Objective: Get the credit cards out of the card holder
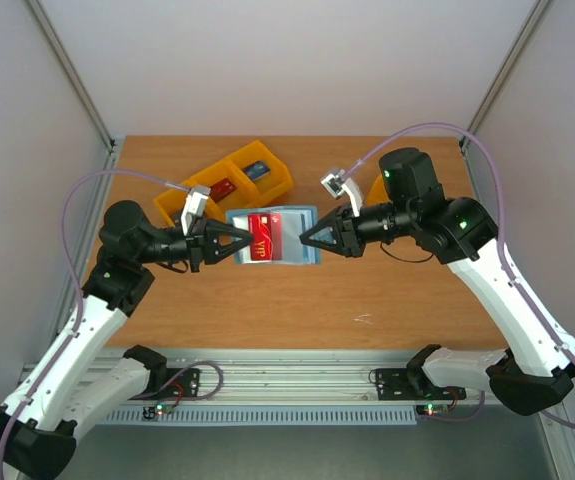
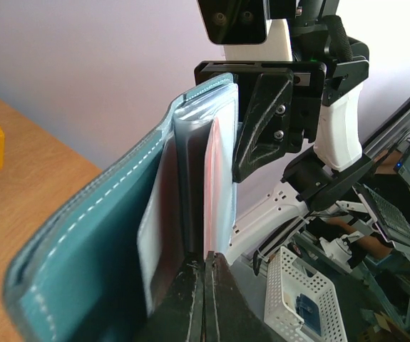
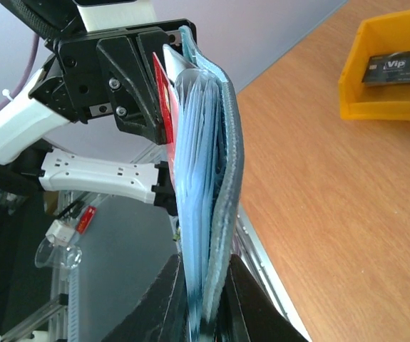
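The blue-teal card holder [image 1: 292,235] hangs open above the table, held up between my two grippers. My right gripper [image 1: 303,238] is shut on its right edge; in the right wrist view the fingers [image 3: 172,292] pinch the teal cover and light blue pockets [image 3: 226,142]. A red credit card [image 1: 260,238] lies in the left half. My left gripper [image 1: 239,243] is shut on that card's thin edge [image 2: 209,185], beside the cover [image 2: 83,235]. The red card [image 3: 163,92] stands a little out of its pocket.
Orange bins [image 1: 182,205] stand at the back left of the table, behind the left gripper. One holds a dark red card [image 1: 222,189], one a blue card [image 1: 258,170]. A dark card marked Vip [image 3: 393,68] lies in a bin in the right wrist view.
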`<action>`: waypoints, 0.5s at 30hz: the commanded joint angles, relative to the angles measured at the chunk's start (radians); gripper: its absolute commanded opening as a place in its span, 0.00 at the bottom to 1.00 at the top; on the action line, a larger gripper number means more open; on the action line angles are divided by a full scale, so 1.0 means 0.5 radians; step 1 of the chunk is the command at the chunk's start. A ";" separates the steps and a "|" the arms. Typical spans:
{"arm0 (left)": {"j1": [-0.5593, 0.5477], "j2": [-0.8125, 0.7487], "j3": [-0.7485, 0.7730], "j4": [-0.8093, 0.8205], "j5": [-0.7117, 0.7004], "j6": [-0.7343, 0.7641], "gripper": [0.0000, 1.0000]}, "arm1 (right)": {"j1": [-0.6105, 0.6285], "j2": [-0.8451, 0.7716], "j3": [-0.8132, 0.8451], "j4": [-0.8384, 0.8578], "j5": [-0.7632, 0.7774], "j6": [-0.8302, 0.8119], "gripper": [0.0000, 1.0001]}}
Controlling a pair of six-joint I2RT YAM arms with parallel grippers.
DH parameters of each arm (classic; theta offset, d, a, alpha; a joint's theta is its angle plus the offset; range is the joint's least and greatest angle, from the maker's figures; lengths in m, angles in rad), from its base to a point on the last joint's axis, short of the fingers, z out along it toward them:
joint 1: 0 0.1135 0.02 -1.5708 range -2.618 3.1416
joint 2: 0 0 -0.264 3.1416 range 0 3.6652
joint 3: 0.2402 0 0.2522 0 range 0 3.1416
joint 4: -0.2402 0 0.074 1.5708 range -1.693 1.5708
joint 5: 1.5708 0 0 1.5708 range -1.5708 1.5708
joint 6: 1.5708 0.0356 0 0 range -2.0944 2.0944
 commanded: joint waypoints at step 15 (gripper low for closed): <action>0.251 -0.149 -0.087 -0.244 -0.173 0.081 0.00 | -0.612 -0.186 -0.291 -0.015 -0.176 -0.026 0.01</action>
